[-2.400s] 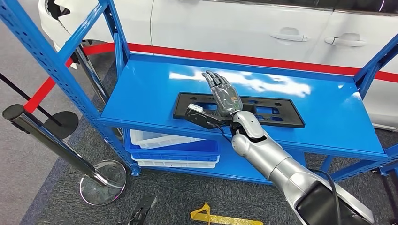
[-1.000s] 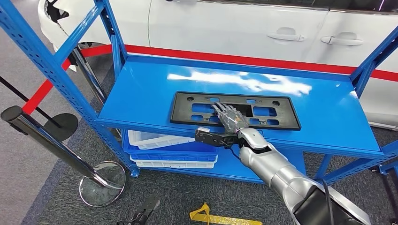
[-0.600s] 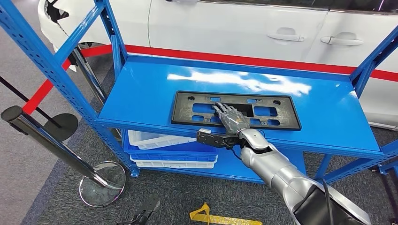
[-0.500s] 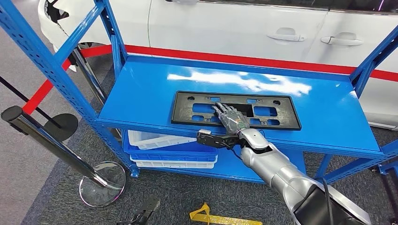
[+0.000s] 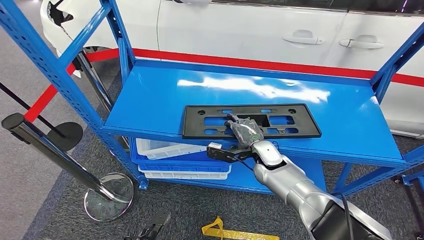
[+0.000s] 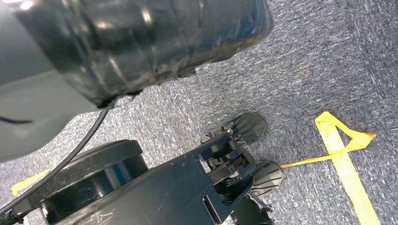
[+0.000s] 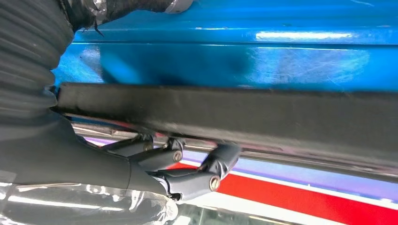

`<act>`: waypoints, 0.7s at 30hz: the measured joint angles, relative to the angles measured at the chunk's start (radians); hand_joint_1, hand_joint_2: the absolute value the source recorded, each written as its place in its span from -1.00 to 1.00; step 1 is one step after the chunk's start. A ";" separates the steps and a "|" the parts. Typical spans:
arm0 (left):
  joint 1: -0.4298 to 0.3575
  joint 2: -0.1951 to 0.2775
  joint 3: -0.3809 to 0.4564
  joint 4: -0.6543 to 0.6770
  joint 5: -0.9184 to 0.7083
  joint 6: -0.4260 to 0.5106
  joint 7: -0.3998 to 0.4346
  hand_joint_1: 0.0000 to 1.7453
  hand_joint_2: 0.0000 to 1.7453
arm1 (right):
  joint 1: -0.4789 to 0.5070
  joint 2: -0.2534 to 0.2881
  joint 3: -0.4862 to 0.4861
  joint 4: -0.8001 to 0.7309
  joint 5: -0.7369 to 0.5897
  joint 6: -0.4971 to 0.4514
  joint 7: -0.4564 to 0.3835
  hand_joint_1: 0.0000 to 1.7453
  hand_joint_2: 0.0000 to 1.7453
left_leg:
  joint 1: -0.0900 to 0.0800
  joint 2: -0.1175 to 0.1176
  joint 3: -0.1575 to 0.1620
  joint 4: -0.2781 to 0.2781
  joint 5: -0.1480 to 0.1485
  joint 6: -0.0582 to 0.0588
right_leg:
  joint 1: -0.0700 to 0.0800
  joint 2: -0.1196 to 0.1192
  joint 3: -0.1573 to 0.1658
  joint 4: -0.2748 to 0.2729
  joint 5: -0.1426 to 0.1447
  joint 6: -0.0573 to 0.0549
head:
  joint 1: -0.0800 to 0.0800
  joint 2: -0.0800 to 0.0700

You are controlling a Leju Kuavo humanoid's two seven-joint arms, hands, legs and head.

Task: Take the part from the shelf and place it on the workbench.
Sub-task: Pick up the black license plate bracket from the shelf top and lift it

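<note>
Lying on the blue shelf (image 5: pixel 165 100), near its front edge, the black part (image 5: pixel 300 122) has the right hand (image 5: pixel 245 132) resting on it. The right wrist view shows fingers (image 7: pixel 220 159) curling over its edge, apparently gripping it.

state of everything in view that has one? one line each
black frame part: flat on the shelf, near its front edge
right hand: on the part, fingers curled over its edge
shelf: carries the part
white bins: stacked on the lower level
car doors: closed
</note>
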 joint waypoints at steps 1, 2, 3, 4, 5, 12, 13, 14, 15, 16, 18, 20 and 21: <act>0.000 0.000 0.000 0.000 -0.003 0.001 0.000 -1.00 -1.00 | 0.003 0.000 0.002 0.000 0.012 -0.020 0.003 1.00 1.00 | 0.000 0.000 0.000 0.000 0.001 -0.001 | 0.000 0.000 0.000 0.000 0.000 0.000 | 0.000 0.000; 0.000 0.000 0.000 0.000 -0.006 0.002 0.000 -1.00 -1.00 | 0.007 0.000 0.004 0.000 0.024 -0.040 0.006 1.00 1.00 | 0.000 0.000 0.000 0.000 0.001 -0.001 | 0.000 0.000 0.000 0.000 0.001 0.000 | 0.000 0.000; 0.000 0.000 0.000 0.000 -0.010 0.003 0.001 -1.00 -1.00 | 0.008 0.000 0.005 -0.001 0.031 -0.047 0.007 1.00 1.00 | 0.000 0.000 0.000 0.000 0.002 -0.002 | 0.000 0.000 0.000 0.001 0.001 0.000 | 0.000 0.000; 0.000 0.000 0.000 0.000 -0.014 0.003 0.002 -1.00 -1.00 | 0.009 0.000 0.005 -0.001 0.036 -0.051 0.009 1.00 1.00 | 0.000 0.000 0.000 0.000 0.003 -0.002 | 0.000 0.000 0.000 0.001 0.002 0.000 | 0.000 0.000; 0.000 0.000 0.000 0.000 -0.018 0.003 0.003 -1.00 -1.00 | 0.010 0.000 0.005 -0.002 0.038 -0.055 0.009 1.00 1.00 | 0.000 0.000 0.000 0.000 0.003 -0.002 | 0.000 0.000 0.000 0.001 0.002 0.000 | 0.000 0.000; 0.000 0.000 -0.002 0.000 -0.061 0.015 0.027 -1.00 -1.00 | 0.030 0.000 0.005 -0.016 0.065 -0.129 0.008 1.00 1.00 | 0.000 0.000 0.000 0.000 0.003 -0.002 | 0.000 0.000 0.000 0.001 0.003 0.000 | 0.000 0.000; 0.000 0.000 -0.002 0.000 -0.065 0.017 0.028 -1.00 -1.00 | 0.031 0.000 0.005 -0.018 0.068 -0.133 0.008 1.00 1.00 | 0.000 0.000 0.000 0.000 0.003 -0.002 | 0.000 0.000 0.000 0.001 0.002 0.000 | 0.000 0.000; 0.000 0.000 -0.003 0.000 -0.071 0.023 0.029 -1.00 -1.00 | 0.033 -0.001 0.005 -0.020 0.072 -0.140 0.008 1.00 1.00 | 0.000 0.000 0.000 0.000 0.003 -0.002 | 0.000 0.000 -0.001 0.001 0.002 0.000 | 0.000 0.000; 0.000 0.000 -0.004 0.000 -0.079 0.031 0.030 -1.00 -1.00 | 0.036 -0.001 0.005 -0.023 0.078 -0.151 0.008 1.00 1.00 | 0.000 0.000 0.000 0.000 0.003 -0.002 | 0.000 0.000 -0.001 0.001 0.002 0.000 | 0.000 0.000; 0.000 0.000 -0.007 0.000 -0.088 0.041 0.030 -1.00 -1.00 | 0.040 -0.003 0.005 -0.028 0.085 -0.167 0.009 1.00 1.00 | 0.000 0.000 0.000 0.000 0.003 -0.002 | 0.000 0.000 -0.001 0.001 0.002 0.000 | 0.000 0.000; 0.000 0.001 -0.013 0.000 -0.105 0.070 0.025 -1.00 -1.00 | 0.051 -0.007 0.004 -0.041 0.103 -0.211 0.011 1.00 1.00 | 0.000 0.000 0.000 0.000 0.003 -0.002 | 0.000 0.000 -0.001 0.001 0.002 0.000 | 0.000 0.000; 0.000 0.001 -0.017 0.000 -0.118 0.103 0.012 -1.00 -1.00 | 0.064 -0.017 0.001 -0.066 0.117 -0.256 0.012 1.00 1.00 | 0.000 0.000 -0.001 0.000 0.003 -0.002 | 0.000 0.000 -0.002 0.001 0.002 0.000 | 0.000 0.000; 0.000 0.001 -0.018 0.000 -0.122 0.116 0.004 -1.00 -1.00 | 0.070 -0.023 -0.003 -0.083 0.122 -0.274 0.014 1.00 1.00 | 0.000 0.000 -0.001 0.000 0.003 -0.002 | 0.000 0.001 -0.002 0.001 0.002 0.000 | 0.000 0.000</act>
